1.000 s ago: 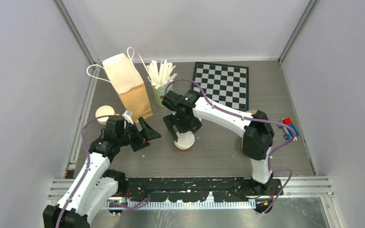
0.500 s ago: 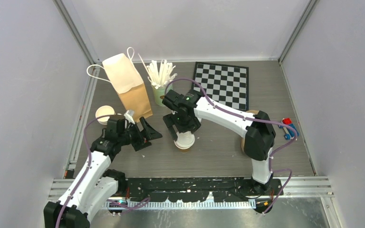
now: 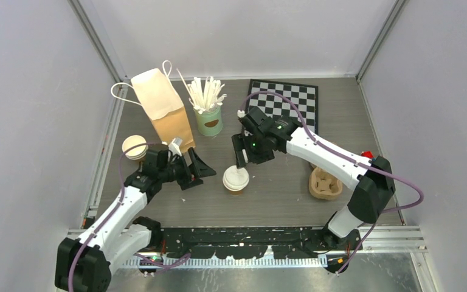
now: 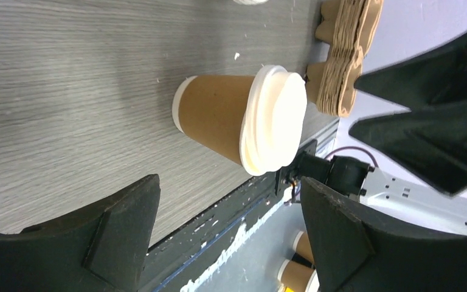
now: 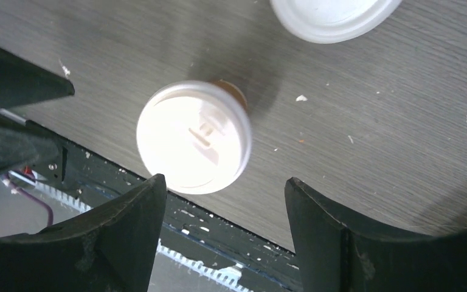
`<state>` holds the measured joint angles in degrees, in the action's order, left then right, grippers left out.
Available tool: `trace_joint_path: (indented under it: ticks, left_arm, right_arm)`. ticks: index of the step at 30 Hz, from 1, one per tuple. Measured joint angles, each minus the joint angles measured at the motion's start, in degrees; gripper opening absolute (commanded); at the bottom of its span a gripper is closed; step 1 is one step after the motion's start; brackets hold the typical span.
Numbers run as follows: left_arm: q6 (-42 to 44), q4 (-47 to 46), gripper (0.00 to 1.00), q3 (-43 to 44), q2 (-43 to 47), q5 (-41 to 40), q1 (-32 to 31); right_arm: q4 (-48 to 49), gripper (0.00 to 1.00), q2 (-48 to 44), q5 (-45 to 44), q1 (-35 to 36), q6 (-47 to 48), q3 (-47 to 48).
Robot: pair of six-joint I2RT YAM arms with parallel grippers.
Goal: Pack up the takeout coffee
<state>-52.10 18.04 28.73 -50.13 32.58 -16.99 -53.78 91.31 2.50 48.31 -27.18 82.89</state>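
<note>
Tan lidded cup (image 3: 236, 179) stands on the desk (image 3: 280, 191); my left tool (image 3: 196, 173) and right tool (image 3: 242, 160) gape empty; green can (image 3: 209, 123) holds white sticks (image 3: 205, 94).

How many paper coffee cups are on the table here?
2. A lidded cup stands at the middle front of the table; another lidded cup stands near the left edge, beside the paper bag. The bag's inside is out of sight, so another could be hidden.
</note>
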Motion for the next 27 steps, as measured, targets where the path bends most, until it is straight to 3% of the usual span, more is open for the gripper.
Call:
trace_joint_path:
  ticks: [17,27]
  left_arm:
    - [-8.7,-18.3,0.84,-5.1,-8.4,-0.6,-8.0]
    - [-11.3,-24.0,0.78,-5.7,-12.5,-1.6,-10.8]
  right_arm:
    - [9.8,0.75,1.2,4.7,-2.7,0.0,-7.9]
    - [12.0,0.72,1.2,6.5,-2.7,-1.1,-10.9]
